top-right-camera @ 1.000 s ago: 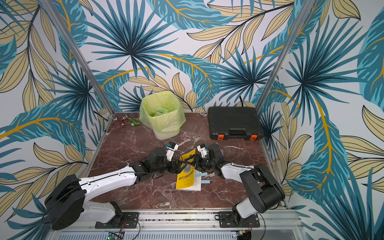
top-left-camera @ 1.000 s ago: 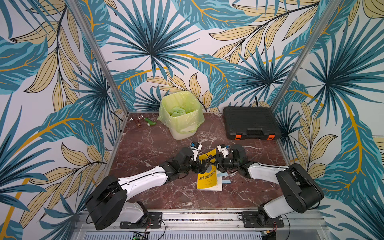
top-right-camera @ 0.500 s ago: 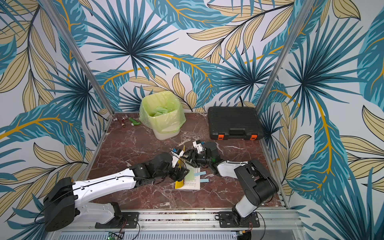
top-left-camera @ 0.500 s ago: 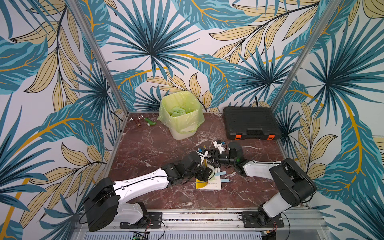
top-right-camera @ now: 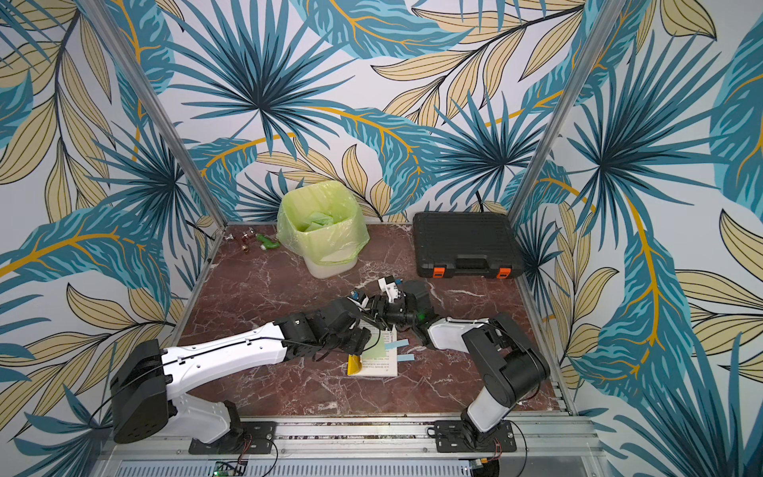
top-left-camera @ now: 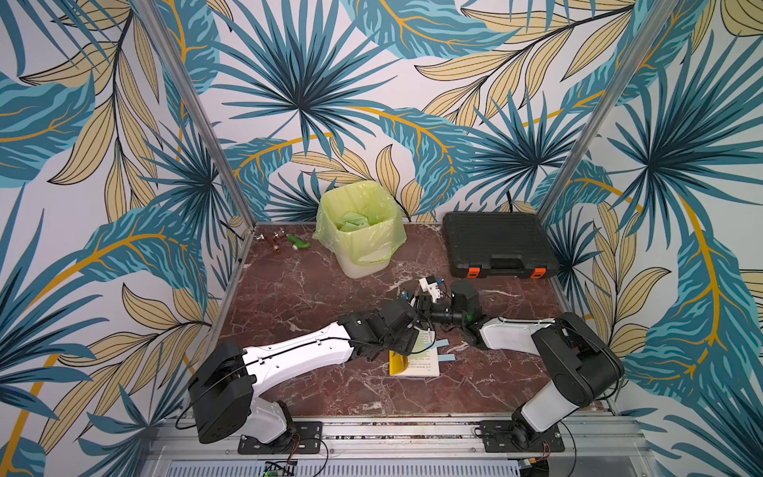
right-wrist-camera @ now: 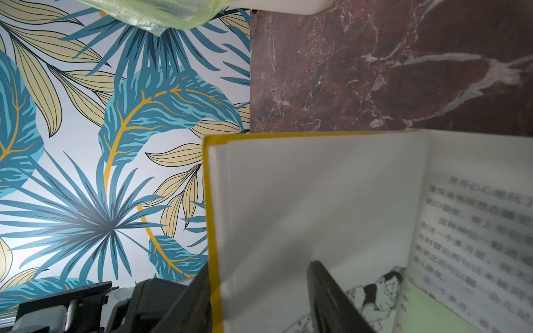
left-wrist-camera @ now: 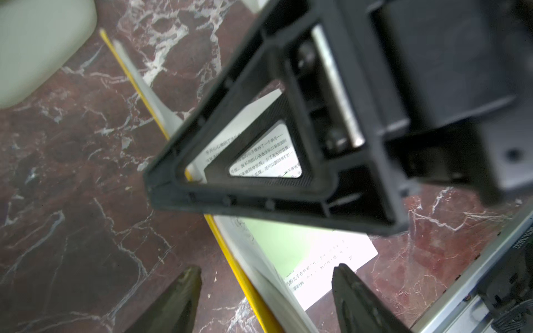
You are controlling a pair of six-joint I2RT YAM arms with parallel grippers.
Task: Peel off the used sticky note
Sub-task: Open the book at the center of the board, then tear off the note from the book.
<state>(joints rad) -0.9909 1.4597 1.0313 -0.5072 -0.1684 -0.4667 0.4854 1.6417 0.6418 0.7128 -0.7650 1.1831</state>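
Left claw [left-wrist-camera: 266,269] gapes empty astride the book [top-left-camera: 421,365]; right claw [right-wrist-camera: 259,268] flanks its raised cover [right-wrist-camera: 213,230], grip I cannot tell. Green note [left-wrist-camera: 285,242] lies on the page [left-wrist-camera: 346,253] between both; open marble [top-left-camera: 309,297] flanks the book.

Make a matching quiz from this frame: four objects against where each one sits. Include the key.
Things:
1. waste bin
2. black case
3. book
4. green sticky note

Places:
A. back right corner, lid shut
B. stuck on an open page
C. front centre, lying open where the two arms meet
D. back, near the middle, lined with a green bag

Pairs: 1-D, 2-A, 3-C, 4-B
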